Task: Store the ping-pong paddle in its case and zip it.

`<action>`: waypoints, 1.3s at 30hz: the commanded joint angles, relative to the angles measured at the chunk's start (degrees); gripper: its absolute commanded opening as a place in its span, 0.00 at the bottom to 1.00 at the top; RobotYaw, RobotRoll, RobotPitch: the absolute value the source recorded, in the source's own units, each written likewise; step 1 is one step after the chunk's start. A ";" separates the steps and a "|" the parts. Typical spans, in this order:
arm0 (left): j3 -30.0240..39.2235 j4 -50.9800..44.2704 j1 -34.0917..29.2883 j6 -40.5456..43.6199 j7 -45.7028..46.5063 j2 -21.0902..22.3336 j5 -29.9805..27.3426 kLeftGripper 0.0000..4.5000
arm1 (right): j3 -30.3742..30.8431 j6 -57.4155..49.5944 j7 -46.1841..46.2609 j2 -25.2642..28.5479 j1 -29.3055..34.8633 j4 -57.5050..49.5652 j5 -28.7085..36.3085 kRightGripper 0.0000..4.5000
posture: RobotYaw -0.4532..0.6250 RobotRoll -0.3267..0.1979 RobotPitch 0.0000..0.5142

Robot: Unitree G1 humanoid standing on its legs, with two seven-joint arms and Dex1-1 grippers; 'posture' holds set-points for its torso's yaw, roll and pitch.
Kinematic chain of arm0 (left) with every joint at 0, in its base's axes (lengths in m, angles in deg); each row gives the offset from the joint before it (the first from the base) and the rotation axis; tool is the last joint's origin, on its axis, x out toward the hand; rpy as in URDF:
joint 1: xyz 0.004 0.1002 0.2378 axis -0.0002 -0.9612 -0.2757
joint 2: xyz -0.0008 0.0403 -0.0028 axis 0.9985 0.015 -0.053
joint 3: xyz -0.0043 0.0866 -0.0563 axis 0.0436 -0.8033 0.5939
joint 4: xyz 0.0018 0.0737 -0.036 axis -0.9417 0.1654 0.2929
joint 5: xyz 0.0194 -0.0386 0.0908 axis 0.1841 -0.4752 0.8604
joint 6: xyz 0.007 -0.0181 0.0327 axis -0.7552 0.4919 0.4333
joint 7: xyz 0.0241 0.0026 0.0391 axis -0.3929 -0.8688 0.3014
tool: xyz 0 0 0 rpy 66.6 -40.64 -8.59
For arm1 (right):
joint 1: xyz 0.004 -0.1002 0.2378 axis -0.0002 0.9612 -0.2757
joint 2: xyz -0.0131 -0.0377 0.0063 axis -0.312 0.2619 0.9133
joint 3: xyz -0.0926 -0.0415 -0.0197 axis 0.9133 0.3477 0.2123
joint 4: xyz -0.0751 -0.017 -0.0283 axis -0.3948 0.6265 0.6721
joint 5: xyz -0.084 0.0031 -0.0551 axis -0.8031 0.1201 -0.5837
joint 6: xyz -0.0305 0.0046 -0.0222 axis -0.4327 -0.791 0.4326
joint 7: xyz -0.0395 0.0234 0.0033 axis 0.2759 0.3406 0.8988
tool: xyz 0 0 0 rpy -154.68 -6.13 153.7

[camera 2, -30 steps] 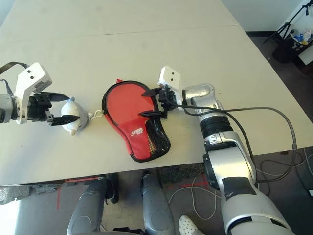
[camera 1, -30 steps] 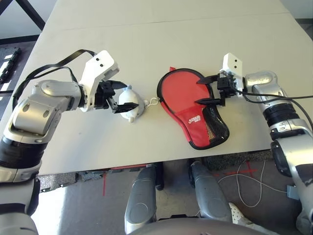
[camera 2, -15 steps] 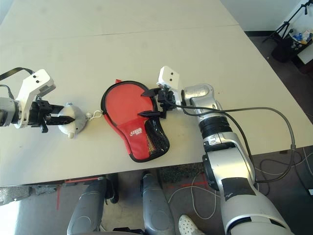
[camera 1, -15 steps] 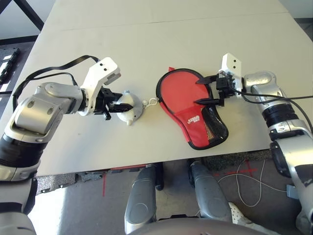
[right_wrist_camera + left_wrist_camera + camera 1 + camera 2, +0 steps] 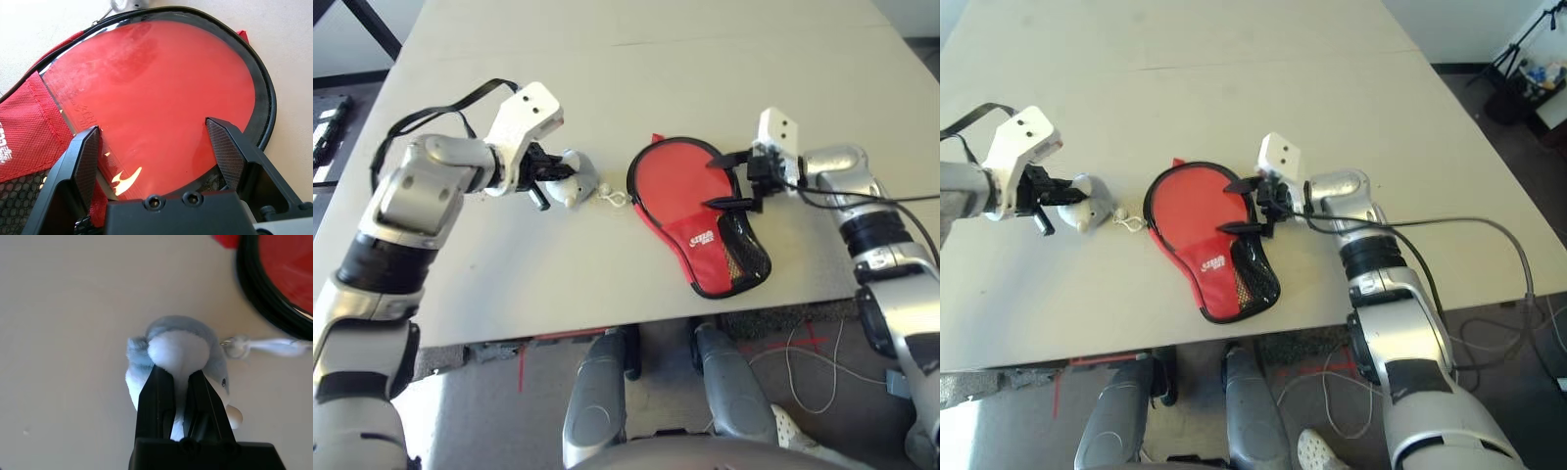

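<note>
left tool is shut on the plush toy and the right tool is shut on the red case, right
Not quite. The right tool is open, its fingers spread over the paddle in the red case, as the right wrist view shows. The left tool is shut on the plush toy.

Lab: tripod [image 5: 1528, 39], taped floor [image 5: 803, 343]

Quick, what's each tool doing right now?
Left tool: shut on the plush toy.
Right tool: open, holding nothing, poised over the paddle lying in the case.
</note>
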 commanded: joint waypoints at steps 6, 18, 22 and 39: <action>-1.24 21.44 11.27 -14.21 5.02 -11.33 6.83 0.02 | 3.15 -1.78 -0.12 -0.75 3.64 -0.13 -3.08 1.00 | 0.43 0.62 0.59; 0.18 50.81 26.21 -32.66 14.56 -24.07 11.88 0.02 | 3.06 -3.62 0.47 -0.59 5.56 -3.70 -2.74 1.00 | 0.39 0.62 0.59; 0.93 57.02 29.48 -36.48 17.82 -27.34 12.39 0.02 | 2.85 -4.42 0.67 -0.29 6.32 -5.10 -2.65 1.00 | 0.37 0.62 0.58; 2.67 63.49 34.68 -41.13 14.29 -39.05 14.32 0.02 | 2.31 -6.98 1.73 -0.18 8.72 -9.38 -2.48 1.00 | 0.33 0.62 0.59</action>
